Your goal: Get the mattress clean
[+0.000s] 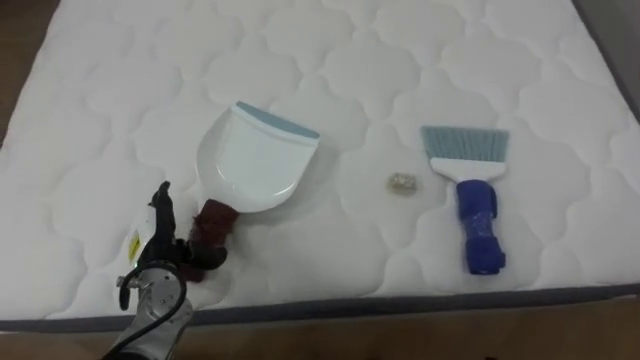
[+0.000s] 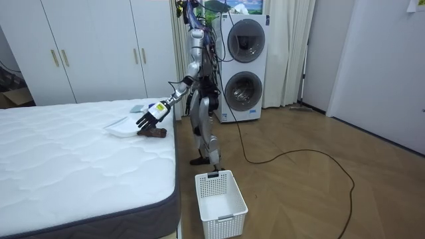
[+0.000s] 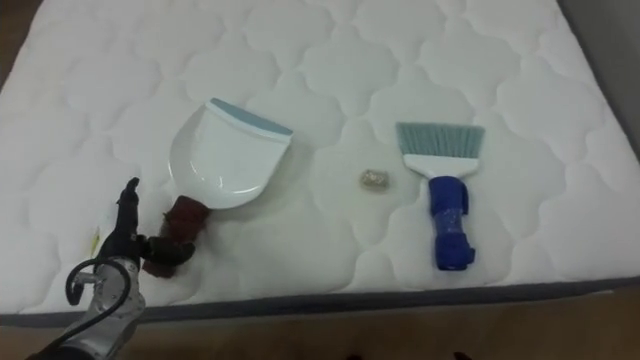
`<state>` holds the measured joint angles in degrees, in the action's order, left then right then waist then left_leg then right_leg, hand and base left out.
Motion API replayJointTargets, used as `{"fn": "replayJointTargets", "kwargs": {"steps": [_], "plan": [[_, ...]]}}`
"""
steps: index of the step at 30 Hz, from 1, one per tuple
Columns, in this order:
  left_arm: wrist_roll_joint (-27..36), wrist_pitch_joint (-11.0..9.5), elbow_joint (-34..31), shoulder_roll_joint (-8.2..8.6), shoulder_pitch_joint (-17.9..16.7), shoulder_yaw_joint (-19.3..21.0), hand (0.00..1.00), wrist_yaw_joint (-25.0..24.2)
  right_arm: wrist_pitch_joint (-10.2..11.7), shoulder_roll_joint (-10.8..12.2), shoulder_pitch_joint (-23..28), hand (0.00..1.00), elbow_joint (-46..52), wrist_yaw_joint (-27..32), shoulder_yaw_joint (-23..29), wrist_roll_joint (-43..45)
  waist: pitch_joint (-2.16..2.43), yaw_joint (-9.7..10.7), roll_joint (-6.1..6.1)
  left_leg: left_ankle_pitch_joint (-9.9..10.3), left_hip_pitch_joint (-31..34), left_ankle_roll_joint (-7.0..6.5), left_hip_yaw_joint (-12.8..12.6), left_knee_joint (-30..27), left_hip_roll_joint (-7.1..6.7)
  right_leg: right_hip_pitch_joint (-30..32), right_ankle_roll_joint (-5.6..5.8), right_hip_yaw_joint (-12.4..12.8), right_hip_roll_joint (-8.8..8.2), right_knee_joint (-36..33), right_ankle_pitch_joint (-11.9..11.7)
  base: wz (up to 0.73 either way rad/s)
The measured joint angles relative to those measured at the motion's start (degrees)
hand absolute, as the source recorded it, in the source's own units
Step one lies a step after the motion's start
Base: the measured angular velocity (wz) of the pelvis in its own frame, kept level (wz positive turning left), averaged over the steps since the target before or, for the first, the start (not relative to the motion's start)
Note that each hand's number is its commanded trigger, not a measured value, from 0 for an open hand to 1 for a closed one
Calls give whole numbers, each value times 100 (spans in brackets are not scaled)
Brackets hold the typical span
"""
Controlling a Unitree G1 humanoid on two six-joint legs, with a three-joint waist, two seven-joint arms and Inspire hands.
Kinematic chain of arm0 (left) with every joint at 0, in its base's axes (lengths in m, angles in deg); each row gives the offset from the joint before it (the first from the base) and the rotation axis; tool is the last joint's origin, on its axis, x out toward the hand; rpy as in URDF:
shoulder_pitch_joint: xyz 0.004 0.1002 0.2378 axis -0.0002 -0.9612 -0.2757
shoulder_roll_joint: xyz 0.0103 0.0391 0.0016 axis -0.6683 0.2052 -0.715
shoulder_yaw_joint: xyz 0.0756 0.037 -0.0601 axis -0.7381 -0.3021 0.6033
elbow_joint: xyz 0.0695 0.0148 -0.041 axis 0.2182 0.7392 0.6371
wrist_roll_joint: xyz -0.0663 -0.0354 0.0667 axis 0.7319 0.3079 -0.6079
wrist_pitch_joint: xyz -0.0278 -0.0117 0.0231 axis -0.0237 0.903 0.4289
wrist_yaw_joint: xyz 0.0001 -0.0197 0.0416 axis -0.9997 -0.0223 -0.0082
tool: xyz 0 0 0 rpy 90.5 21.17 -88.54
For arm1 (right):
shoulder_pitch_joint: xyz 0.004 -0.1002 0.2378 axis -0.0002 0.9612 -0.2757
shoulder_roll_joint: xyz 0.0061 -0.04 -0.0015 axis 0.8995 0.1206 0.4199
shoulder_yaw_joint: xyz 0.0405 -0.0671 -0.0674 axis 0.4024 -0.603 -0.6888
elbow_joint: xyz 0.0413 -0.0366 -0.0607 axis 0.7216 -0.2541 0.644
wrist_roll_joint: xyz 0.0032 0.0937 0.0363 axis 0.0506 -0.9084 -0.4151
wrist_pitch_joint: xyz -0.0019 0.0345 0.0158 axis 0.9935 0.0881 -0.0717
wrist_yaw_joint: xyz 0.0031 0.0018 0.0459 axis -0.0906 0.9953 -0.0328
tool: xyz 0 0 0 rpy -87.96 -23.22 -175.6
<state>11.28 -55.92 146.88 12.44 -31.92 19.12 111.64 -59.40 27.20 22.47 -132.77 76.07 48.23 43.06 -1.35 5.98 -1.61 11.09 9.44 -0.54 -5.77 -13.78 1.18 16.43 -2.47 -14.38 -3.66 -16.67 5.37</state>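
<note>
A white quilted bed (image 1: 330,60) is stretching away from the robot, which is standing at its side edge, and the mattress's grey near edge is running across the bottom of the eye views with wooden floor (image 2: 299,186) below it. Three things are lying close to that edge, with wide bare quilting lying open beyond them: one white dustpan (image 1: 250,160) with a dark red handle, one brush (image 1: 473,200) with a blue handle well apart to its right, and one small pale scrap (image 1: 401,182) sitting between them, too small to identify. The left hand (image 1: 160,255) is reaching in from the lower left and touching the near end of the dustpan's handle, covering its tip; it is open and not yet gripping. In the room view, one white basket (image 2: 219,196) is standing on the floor beside the bed, and two stacked washing machines (image 2: 246,66) are standing behind the robot
</note>
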Motion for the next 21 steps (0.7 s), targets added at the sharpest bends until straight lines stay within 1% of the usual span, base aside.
{"fn": "replayJointTargets", "kwargs": {"steps": [3, 7, 10, 12, 13, 15, 16, 18, 19, 20, 21], "plan": [[83, 8, 18, 2, 0, 0, 0, -1, -2, -16, -2, 0, 3, -25, -2, 8, -1, -9, -1, 0, 28, 0, -23, 1, 6, 38, -1, 3, 1, -11, 0, 0], [89, 30, 198, 2, 1, -1, 0, -59, -2, -36, 13, 0, 10, -39, -1, 8, -3, -4, -5, 1, 90, 1, -64, -60, 18, 83, -10, 3, 0, -24, 6, 0], [101, 103, 406, 1, 3, -29, 0, -143, 5, -37, 12, 0, 8, -27, -2, 8, -8, 12, -9, 1, 107, 1, -118, -104, 29, 90, -20, 6, 1, -30, 13, 0], [193, 118, 505, 1, 12, -37, 0, -160, 8, -41, 1, 0, 8, -13, -2, 7, -10, 19, -6, 1, 150, 1, -176, -117, 25, 170, -28, 9, -27, -115, 45, -2], [281, 119, 541, 1, 36, -40, 0, -160, 16, -56, -11, 0, 16, 3, -2, 6, -20, 40, -2, 2, 255, 0, -216, -185, 19, 279, -28, 12, -55, -216, 78, 8], [320, 122, 546, -2, 61, -40, 0, -160, 19, -58, -13, 0, 51, 14, -2, 6, -24, 43, 2, 2, 413, -1, -236, -244, 17, 457, -39, 10, -92, -328, 108, 10], [315, 122, 547, -2, 76, -43, 0, -160, 16, -56, -15, 0, 59, 16, -4, 20, -36, 47, 7, 2, 516, -1, -246, -312, 15, 560, -50, 15, -106, -397, 121, 7], [316, 129, 563, -3, 144, -40, 0, -159, 15, -56, -24, 0, 65, 22, -11, 53, -61, 40, 30, 4, 668, -2, -350, -426, 13, 717, -67, 24, -135, -533, 165, 7], [322, 129, 595, -7, 236, -40, 0, -160, 12, -56, -37, 0, 64, 24, -23, 50, -91, 41, 49, 4, 753, -2, -383, -494, 14, 803, -79, 30, -142, -620, 198, 8], [386, 129, 627, -18, 344, -41, 0, -159, 7, -57, -60, 0, 62, 22, -63, 48, -130, 38, 75, 6, 820, -2, -416, -553, 21, 879, -96, 43, -152, -660, 229, 8], [428, 127, 659, -21, 404, -42, 0, -159, 7, -56, -71, 0, 63, 18, -63, 47, -141, 42, 81, 8, 858, 0, -430, -585, 27, 912, -106, 44, -170, -689, 245, 8]]}}
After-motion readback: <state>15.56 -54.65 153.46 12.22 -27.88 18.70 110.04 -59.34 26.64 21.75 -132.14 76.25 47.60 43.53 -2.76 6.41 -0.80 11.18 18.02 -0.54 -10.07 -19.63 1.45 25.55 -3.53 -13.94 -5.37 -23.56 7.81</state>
